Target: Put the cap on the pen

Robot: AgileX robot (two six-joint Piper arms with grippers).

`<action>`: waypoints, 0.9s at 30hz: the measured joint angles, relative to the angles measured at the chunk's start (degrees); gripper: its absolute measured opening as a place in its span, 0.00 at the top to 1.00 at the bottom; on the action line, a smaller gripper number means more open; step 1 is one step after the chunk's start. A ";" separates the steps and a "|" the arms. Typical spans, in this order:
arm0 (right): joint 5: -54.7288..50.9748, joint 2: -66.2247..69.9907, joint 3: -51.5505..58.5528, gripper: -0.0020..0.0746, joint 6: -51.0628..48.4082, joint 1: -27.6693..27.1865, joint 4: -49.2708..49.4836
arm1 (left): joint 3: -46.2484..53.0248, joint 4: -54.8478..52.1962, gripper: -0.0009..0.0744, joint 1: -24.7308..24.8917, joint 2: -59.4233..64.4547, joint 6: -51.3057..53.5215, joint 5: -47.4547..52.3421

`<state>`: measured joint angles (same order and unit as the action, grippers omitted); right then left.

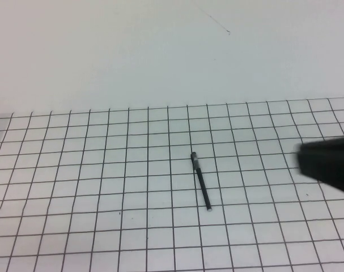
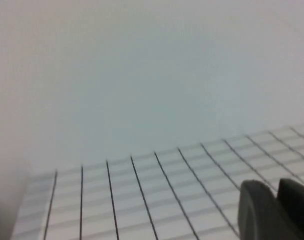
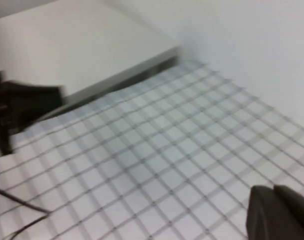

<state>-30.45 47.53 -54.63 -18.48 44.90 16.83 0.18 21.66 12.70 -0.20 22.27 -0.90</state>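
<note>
The thin black pen (image 1: 203, 187) lies on the grid mat near the middle in the high view, its small pale tip at the near end. At its far end there is a short, slightly thicker dark piece (image 1: 194, 160); I cannot tell if this is the cap or whether it is joined to the pen. My right gripper (image 1: 308, 161) is a blurred dark shape at the right edge, above the mat and several squares right of the pen. In its wrist view (image 3: 273, 192) it is shut and empty. My left gripper (image 2: 278, 192) shows only in its wrist view, nearly shut above the mat.
A plain white wall rises behind the grid mat (image 1: 103, 187). In the right wrist view a pale flat box (image 3: 91, 45) stands at the mat's edge, with a dark device (image 3: 21, 102) and a thin cable (image 3: 16, 205) beside it.
</note>
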 joint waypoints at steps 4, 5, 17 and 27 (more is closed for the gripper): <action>4.90 -13.26 13.03 0.98 0.00 -8.73 -3.61 | 0.00 -17.61 0.91 -1.83 0.00 -22.59 8.42; 6.36 -16.69 16.16 0.98 0.00 -10.78 -4.94 | 0.00 -18.95 0.91 -1.84 0.00 -25.06 9.67; 15.98 -42.68 39.89 0.98 -2.07 -33.65 -12.21 | 0.00 -19.86 0.91 -5.37 0.00 -27.78 20.27; 16.21 -47.75 50.28 0.98 -3.04 -44.32 -11.95 | 0.00 -19.86 0.91 -7.07 0.00 -25.20 18.98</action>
<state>-14.23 -0.22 -4.35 -21.52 0.58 4.87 0.18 1.80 5.62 -0.20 -2.93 18.08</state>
